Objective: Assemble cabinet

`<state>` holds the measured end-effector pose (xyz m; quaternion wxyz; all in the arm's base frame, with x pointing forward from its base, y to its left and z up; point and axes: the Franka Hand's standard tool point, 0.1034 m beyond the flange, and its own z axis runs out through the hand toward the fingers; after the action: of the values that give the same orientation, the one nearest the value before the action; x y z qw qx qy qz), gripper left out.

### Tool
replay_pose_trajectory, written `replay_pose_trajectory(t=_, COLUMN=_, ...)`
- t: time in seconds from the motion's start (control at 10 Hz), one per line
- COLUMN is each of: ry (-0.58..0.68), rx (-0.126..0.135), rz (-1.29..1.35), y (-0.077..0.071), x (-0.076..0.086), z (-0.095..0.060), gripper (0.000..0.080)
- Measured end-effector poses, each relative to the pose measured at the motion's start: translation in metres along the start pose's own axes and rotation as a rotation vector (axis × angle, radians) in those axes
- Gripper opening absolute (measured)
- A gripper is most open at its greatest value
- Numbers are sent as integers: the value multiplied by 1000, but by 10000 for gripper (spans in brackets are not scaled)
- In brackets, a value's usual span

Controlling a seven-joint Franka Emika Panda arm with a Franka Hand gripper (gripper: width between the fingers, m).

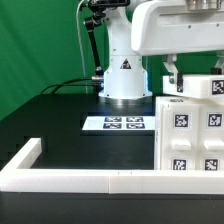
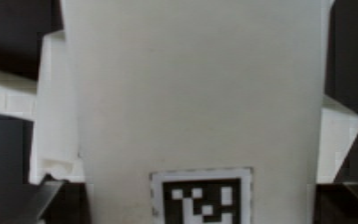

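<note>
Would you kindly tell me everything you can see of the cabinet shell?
The cabinet shell is a large, matte white box standing at the exterior view's right, partly cut off by the frame. Its facing side carries several square black-and-white tags. It sits beside the low white border wall. The gripper is right at its top edge; it grips a white tagged piece there. The wrist view shows a white panel with one tag.

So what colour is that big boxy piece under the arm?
The cabinet shell is white with black-and-white tags; exterior view.
</note>
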<state>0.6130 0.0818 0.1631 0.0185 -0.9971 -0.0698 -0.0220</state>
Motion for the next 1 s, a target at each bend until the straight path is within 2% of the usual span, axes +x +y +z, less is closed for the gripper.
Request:
replay_pose_trajectory(t=0.7, ry=7, rx=7, rz=795, y=-6, x=0, z=0, gripper=557)
replay_pose_trajectory(t=1.0, ry=4, rx=14, rz=967, y=-6, x=0, z=0, gripper=557)
